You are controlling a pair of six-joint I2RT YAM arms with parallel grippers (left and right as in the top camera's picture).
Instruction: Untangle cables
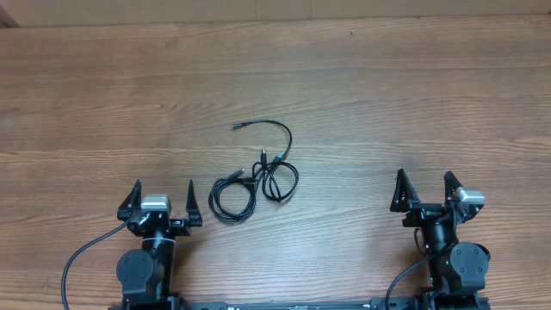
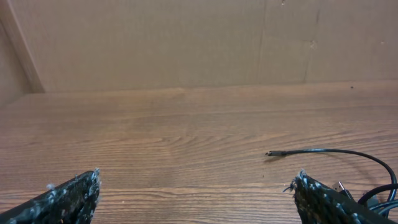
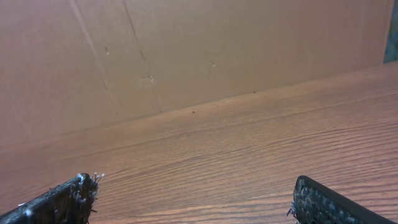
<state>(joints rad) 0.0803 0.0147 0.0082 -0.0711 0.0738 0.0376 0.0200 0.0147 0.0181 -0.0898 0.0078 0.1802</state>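
Note:
The cables [image 1: 258, 172] are thin black wires lying in a tangle of loops on the wooden table, with one free plug end reaching up left. My left gripper [image 1: 161, 200] is open and empty, resting near the front edge, just left of the tangle. In the left wrist view part of the cables [image 2: 336, 152] shows at the right, ahead of the open fingers [image 2: 196, 196]. My right gripper [image 1: 424, 191] is open and empty at the front right, well away from the cables. The right wrist view shows only its open fingers [image 3: 193, 199] over bare wood.
A cardboard wall [image 2: 186, 37] stands along the table's far edge. Thick black cords [image 1: 82, 258] run from the robot bases at the front edge.

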